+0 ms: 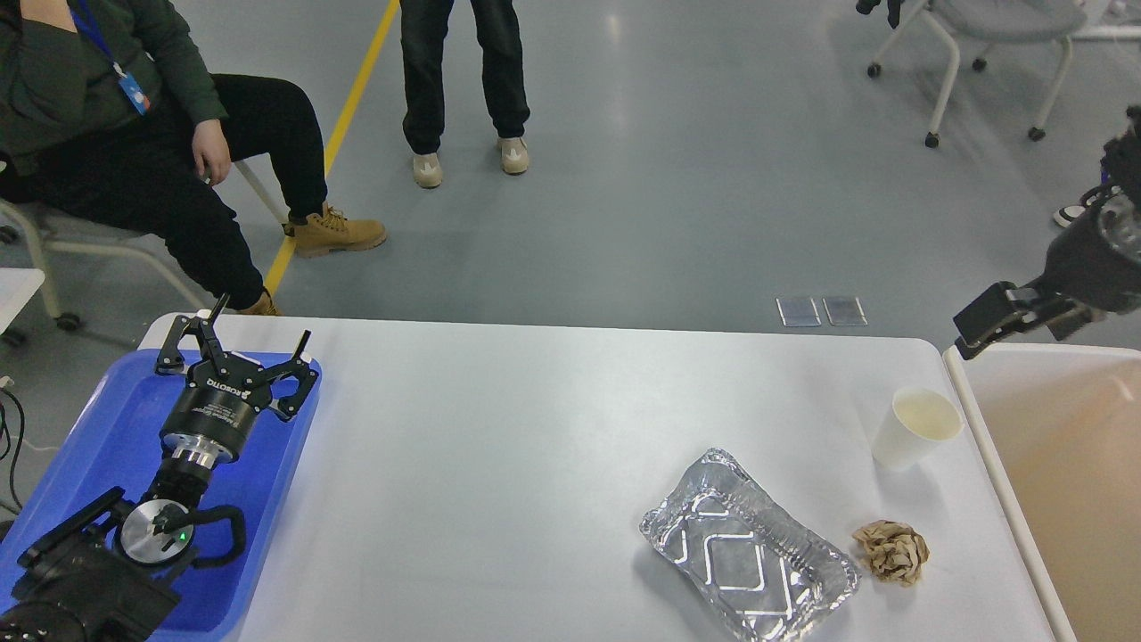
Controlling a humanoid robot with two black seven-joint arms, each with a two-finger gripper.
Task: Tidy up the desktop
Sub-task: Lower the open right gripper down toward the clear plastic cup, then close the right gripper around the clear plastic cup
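In the head view, the desktop (499,464) fills the near middle of the scene; it is white-grey, and three loose things remain on its right part: a foil tray (747,557), a crumpled brown paper ball (892,552) just beside the tray on the right, and a white paper cup (915,428) standing upright a little farther away. The foil tray lies with its long axis going from far-left to near-right. At the left, the left gripper (239,349) hovers over the blue tray (107,464); its fingers are spread apart and hold nothing. At the right, the right gripper (980,323) hangs above the far edge of the beige bin (1061,499); it is dark and seen from the side, so I cannot tell if its fingers are apart or together. All three things lie near and to the left of the right gripper, and well apart from the left one; so I judge the right arm is the nearer one for the coming pick, probably the cup first.
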